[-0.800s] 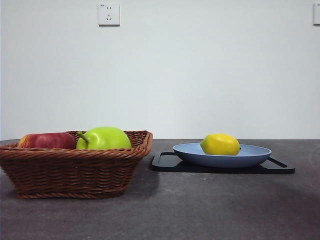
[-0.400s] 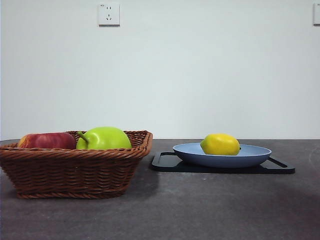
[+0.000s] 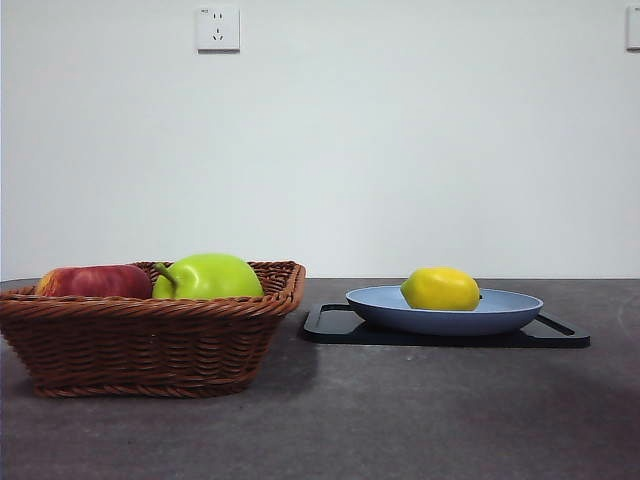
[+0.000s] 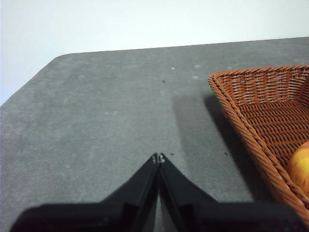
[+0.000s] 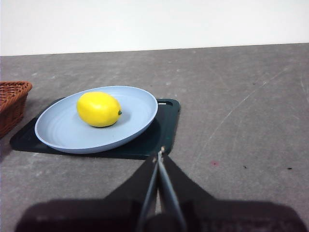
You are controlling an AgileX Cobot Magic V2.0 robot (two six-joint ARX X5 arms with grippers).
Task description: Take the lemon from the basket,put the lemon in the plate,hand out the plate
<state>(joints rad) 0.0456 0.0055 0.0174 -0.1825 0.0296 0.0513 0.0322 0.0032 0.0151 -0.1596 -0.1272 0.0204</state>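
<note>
From the front neither arm shows; only the wrist cameras catch them. The left end effector (image 4: pixel 158 157) hangs over bare grey desk (image 4: pixel 106 121) beside the basket (image 4: pixel 270 111), its black jaws pinched together on nothing. The right end effector (image 5: pixel 159 153) is likewise pinched closed and empty, just short of the black tray (image 5: pixel 159 130). The smooth yellow lemon (image 3: pixel 440 289) lies in the matte blue-grey plate (image 3: pixel 500 312), which sits on that flat tray. The woven wicker basket holds a glossy green apple (image 3: pixel 210 276) and a red apple (image 3: pixel 92 281).
</note>
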